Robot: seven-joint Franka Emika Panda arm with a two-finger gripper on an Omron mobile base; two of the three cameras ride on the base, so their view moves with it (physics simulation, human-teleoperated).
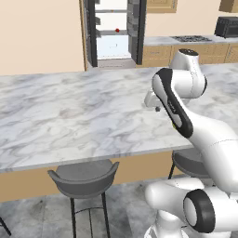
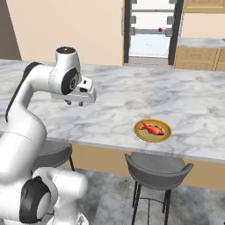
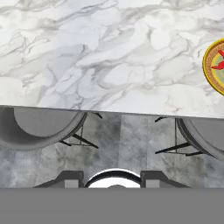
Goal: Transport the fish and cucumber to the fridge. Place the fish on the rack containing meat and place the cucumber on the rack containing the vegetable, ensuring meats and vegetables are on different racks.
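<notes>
Marble island counter [image 2: 132,101] spanning mid-frame in both base views, two grey stools [image 2: 157,169] tucking under near edge. Fridge [image 2: 151,30] standing open at upper centre, small red vegetable [image 2: 160,30] sitting on shelf. Fish [image 2: 152,128] lying on yellow-rimmed plate [image 2: 145,136], lower right of counter in right base view. Gripper [image 2: 74,103] hovering over counter at left, jaws open, holding nothing.
</notes>
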